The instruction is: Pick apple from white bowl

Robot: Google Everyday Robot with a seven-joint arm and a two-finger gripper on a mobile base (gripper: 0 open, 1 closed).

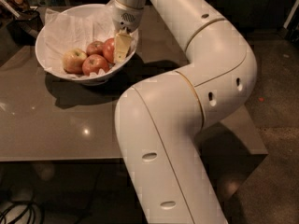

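Nearest the camera, well in front of the white bowl (50,65), the thick lower links of the arm (177,139) are seen rising past the front edge of the worktop (56,120). A coil of cable (14,213) is made out on the floor, below and in front of the bowl. Between that front edge and the bowl a broad stretch of worktop is crossed only by the bowl's shadow.

Inside the bowl, on crumpled white paper (79,27), four fruits are gathered toward its near-right side. A yellow-green blushed apple (74,60) is placed at the left, with two smaller red apples (95,64) beside it. The apple (108,50), large and glossy red, is found at the right, close under the bowl's right rim. The tool (121,48) is found inside the bowl, reaching in from above and laid against the right side of the apple, which is partly hidden by it. Whether it is clenched on the fruit or released cannot be told.

The step in hand is judged to be the grasp itself. It is best done with the apple centred in the tool and the neighbouring red fruit left unpushed. The lift is best taken straight up, since the rim is just beside the tool and the paper could be caught. Open room is offered above the bowl. Beyond its far-left side, dark clutter (18,6) is crowded near the worktop's far edge.
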